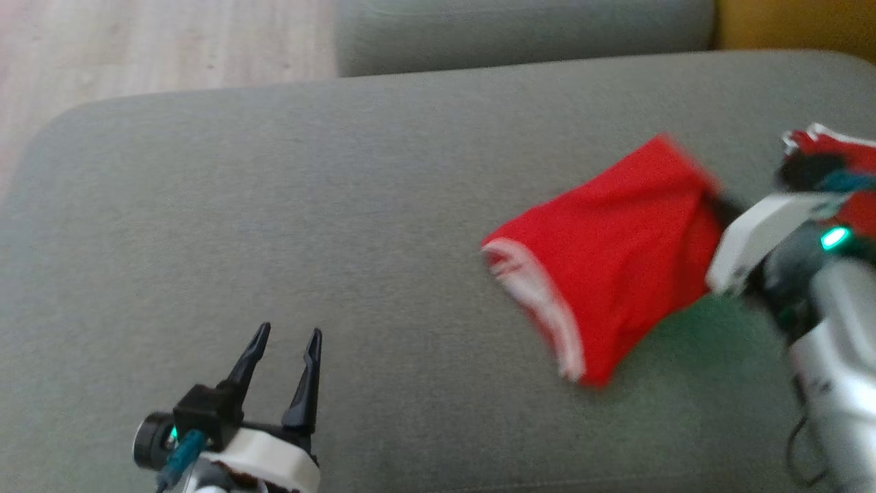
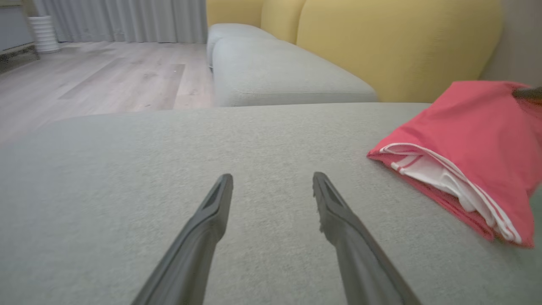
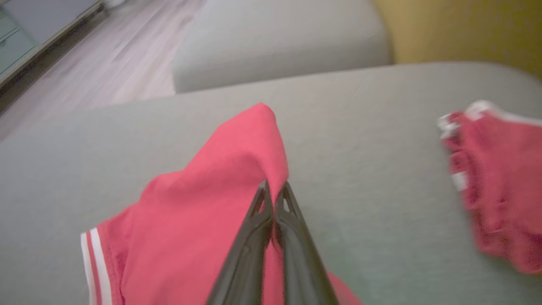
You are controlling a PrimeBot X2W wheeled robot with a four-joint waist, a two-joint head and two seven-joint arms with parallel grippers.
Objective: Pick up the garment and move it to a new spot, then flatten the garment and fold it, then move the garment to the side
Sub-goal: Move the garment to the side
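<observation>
Within right pincer (image 3: 274, 186), red garment (image 3: 199, 216)

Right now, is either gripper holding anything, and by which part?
The right gripper is pinched shut on the red garment, by a raised fold away from its white-striped hem. The left gripper is open and empty.

Head view: the red garment (image 1: 616, 274) is smeared by motion blur, its right edge covers the fingers of the right gripper (image 3: 274, 192), and the right arm (image 1: 828, 322) runs off the right and bottom edges. A second red bundle (image 1: 838, 147) at the far right is blurred and cut by the picture's edge, so whether it is joined to the garment cannot be told. In the left wrist view the garment's right part is cut off, and in the right wrist view its near part drops below the bottom edge.
</observation>
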